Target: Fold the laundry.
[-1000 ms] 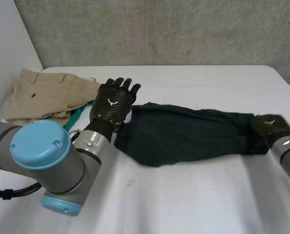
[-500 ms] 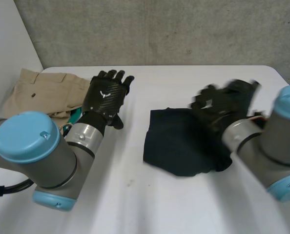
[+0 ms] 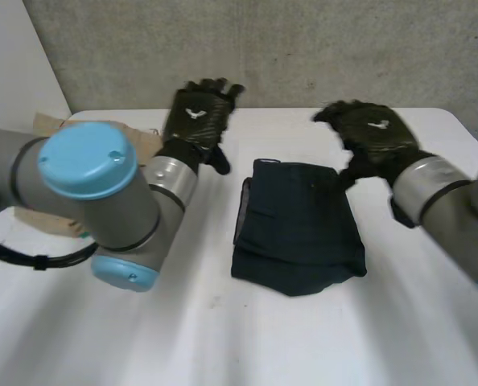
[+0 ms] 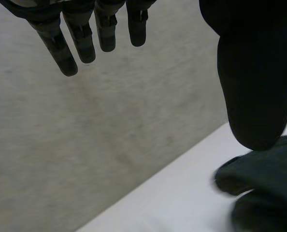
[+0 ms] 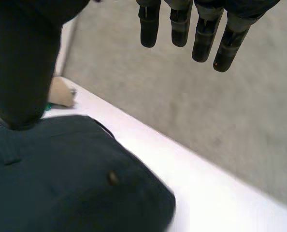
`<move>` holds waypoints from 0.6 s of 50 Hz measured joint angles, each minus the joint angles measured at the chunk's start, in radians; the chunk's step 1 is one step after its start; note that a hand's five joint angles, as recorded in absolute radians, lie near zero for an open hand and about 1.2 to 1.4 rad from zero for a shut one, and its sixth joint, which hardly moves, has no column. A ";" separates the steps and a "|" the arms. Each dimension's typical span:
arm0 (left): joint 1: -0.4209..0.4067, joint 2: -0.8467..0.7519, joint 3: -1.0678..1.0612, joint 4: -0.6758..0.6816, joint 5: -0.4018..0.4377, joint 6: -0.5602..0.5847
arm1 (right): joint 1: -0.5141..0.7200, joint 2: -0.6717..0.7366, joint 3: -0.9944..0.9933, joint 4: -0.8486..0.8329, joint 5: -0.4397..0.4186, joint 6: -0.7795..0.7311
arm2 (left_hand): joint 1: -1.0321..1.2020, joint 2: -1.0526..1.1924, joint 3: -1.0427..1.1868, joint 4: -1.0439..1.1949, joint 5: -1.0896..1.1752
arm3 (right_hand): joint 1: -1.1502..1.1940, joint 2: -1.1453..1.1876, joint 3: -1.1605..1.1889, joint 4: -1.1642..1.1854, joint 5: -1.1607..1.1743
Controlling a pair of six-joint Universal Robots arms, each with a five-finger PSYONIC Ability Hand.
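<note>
A dark navy garment (image 3: 295, 229) lies folded in a compact block at the middle of the white table (image 3: 223, 338). My left hand (image 3: 197, 121) is raised beyond its far left corner, open, with straight fingers (image 4: 80, 34) and thumb (image 4: 254, 87) holding nothing. My right hand (image 3: 369, 137) hovers over the far right edge of the garment, open too. Its fingers (image 5: 182, 24) are spread straight, and the thumb (image 5: 22, 63) stands apart above the dark garment (image 5: 61, 183). A corner of the garment (image 4: 269, 193) lies below my left thumb.
Beige trousers (image 3: 50, 123) lie at the table's far left, mostly behind my left arm (image 3: 102, 201), and their edge (image 5: 61, 92) lies beyond the garment. A grey concrete wall (image 3: 303, 48) runs behind the table.
My right hand carried the stretched-out garment's right end over to the left, folding it in half, then let go and opened. My left hand lifted off the garment's left end and moved back.
</note>
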 measured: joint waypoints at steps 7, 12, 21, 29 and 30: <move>-0.074 -0.156 0.163 -0.126 0.126 -0.037 | -0.082 0.072 -0.028 0.121 -0.001 0.037 | 0.000 0.000 0.000 0.000 0.000 | 0.000 0.000 0.000 0.000 0.000; -0.098 -0.264 0.262 -0.227 0.124 -0.036 | -0.082 0.198 -0.083 0.143 -0.004 -0.010 | 0.003 0.002 0.000 0.001 0.000 | 0.000 0.000 0.000 0.000 0.000; -0.089 -0.368 0.334 -0.385 0.009 0.012 | -0.064 0.378 -0.189 0.169 -0.001 -0.066 | 0.003 0.002 0.000 0.000 0.000 | 0.000 0.000 0.000 0.000 0.000; -0.086 -0.365 0.314 -0.425 -0.011 0.116 | -0.029 0.450 -0.250 0.211 0.043 -0.263 | 0.000 0.000 0.000 0.000 0.000 | -0.035 0.000 0.000 0.000 0.000; -0.086 -0.361 0.313 -0.426 -0.010 0.122 | -0.027 0.449 -0.252 0.213 0.050 -0.276 | 0.000 0.000 0.000 0.000 0.000 | -0.035 0.000 0.000 0.000 0.000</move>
